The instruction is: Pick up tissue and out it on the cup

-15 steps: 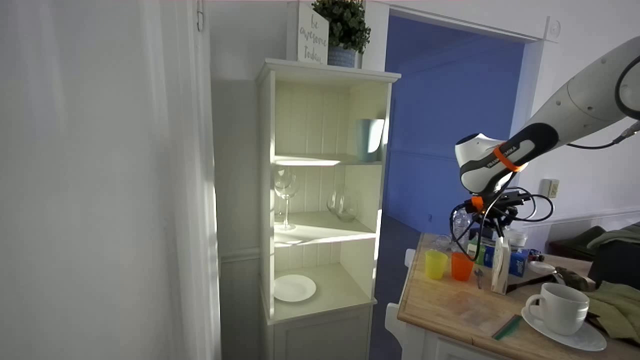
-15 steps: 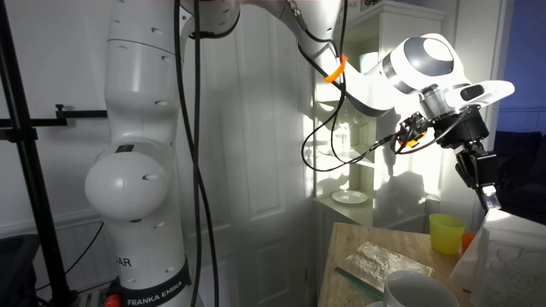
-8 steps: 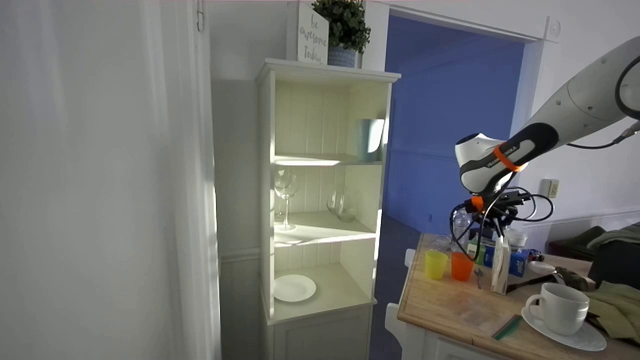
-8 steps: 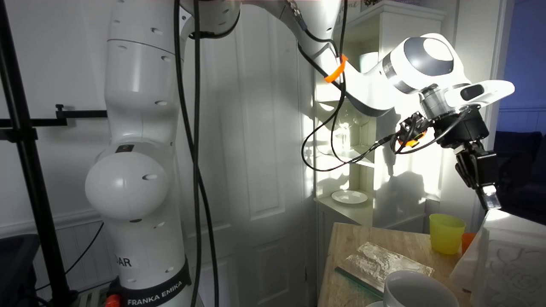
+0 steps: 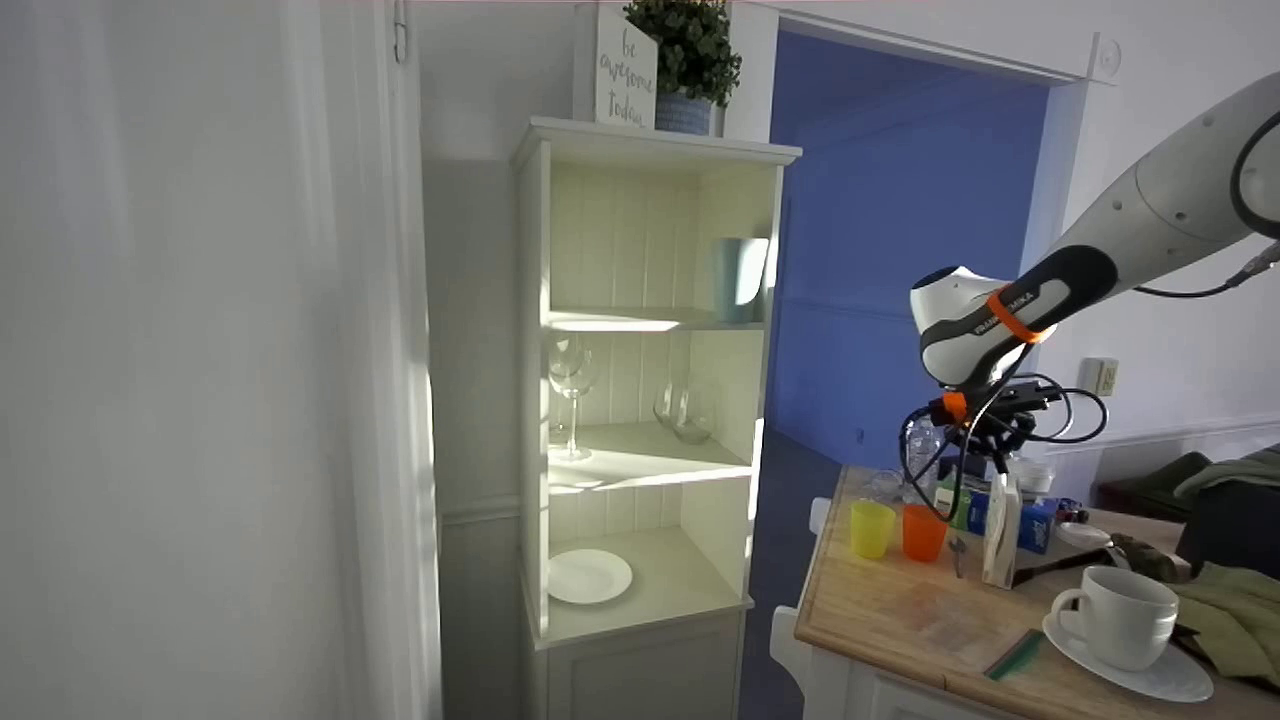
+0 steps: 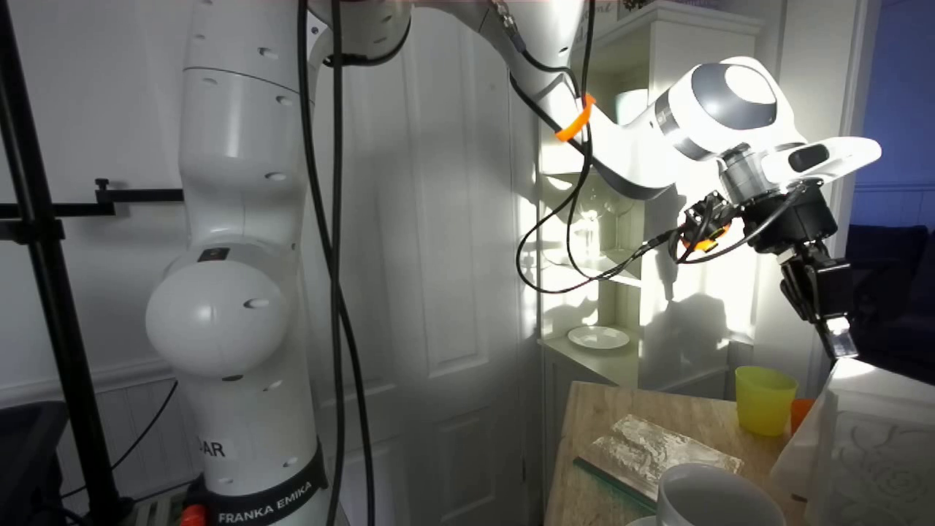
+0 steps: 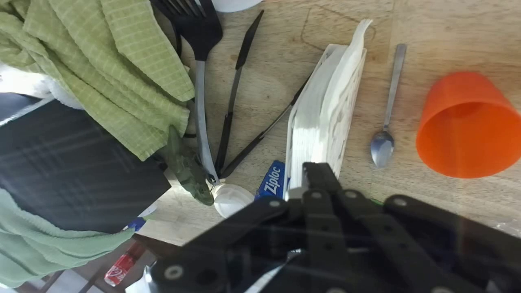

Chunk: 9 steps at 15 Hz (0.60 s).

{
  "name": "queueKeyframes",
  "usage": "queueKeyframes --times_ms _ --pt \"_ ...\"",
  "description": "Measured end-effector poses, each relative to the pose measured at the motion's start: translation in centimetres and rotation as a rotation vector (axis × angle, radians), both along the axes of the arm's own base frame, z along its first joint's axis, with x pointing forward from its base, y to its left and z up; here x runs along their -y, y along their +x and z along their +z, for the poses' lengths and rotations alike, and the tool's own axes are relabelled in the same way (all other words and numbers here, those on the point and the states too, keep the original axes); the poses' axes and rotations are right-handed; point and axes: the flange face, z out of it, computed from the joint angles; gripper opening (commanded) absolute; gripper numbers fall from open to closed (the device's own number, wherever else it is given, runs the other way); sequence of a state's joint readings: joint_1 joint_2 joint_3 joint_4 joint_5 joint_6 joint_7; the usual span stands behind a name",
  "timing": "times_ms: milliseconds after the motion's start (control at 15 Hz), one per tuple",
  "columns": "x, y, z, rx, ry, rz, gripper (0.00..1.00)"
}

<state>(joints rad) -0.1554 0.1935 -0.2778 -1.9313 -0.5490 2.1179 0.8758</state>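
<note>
"Wrist view: report the gripper (image 7: 321,175)."

"Fingers clenched, tips together at the end of a stack of white tissue (image 7: 345,71). Whether a sheet is pinched between them, I cannot tell."

"State the tissue's position."

"Upright in a white holder (image 7: 347,103) on the table (image 5: 860,605), one loose fold projecting past the holder's far end. A blue Ziploc box (image 7: 272,179) sits just beside the holder. On the opposite side, a spoon (image 7: 382,148) lies between the holder and an orange tumbler (image 7: 464,91)."

"Continue outward to the edges."

"In both exterior views, a yellow tumbler (image 5: 872,530) stands beside the orange one, near the table edge facing the cabinet (image 5: 650,670). A crinkled clear bag (image 6: 661,449) lies flat near one corner of that edge."

"And the cup (image 5: 1128,620)?"

"Upright on a saucer (image 5: 1185,682), well apart from the gripper. In an exterior view it stands near the table edge closest to the camera."
</note>
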Motion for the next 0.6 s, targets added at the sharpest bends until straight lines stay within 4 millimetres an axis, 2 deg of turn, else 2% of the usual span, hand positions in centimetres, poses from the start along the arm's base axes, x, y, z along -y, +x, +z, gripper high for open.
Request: queueKeyframes --times_ms 333,600 --pt "0.0 0.0 0.2 0.004 -0.001 0.0 0.0" --pt "0.5 -0.3 2.0 0.039 -0.006 -0.008 0.0"
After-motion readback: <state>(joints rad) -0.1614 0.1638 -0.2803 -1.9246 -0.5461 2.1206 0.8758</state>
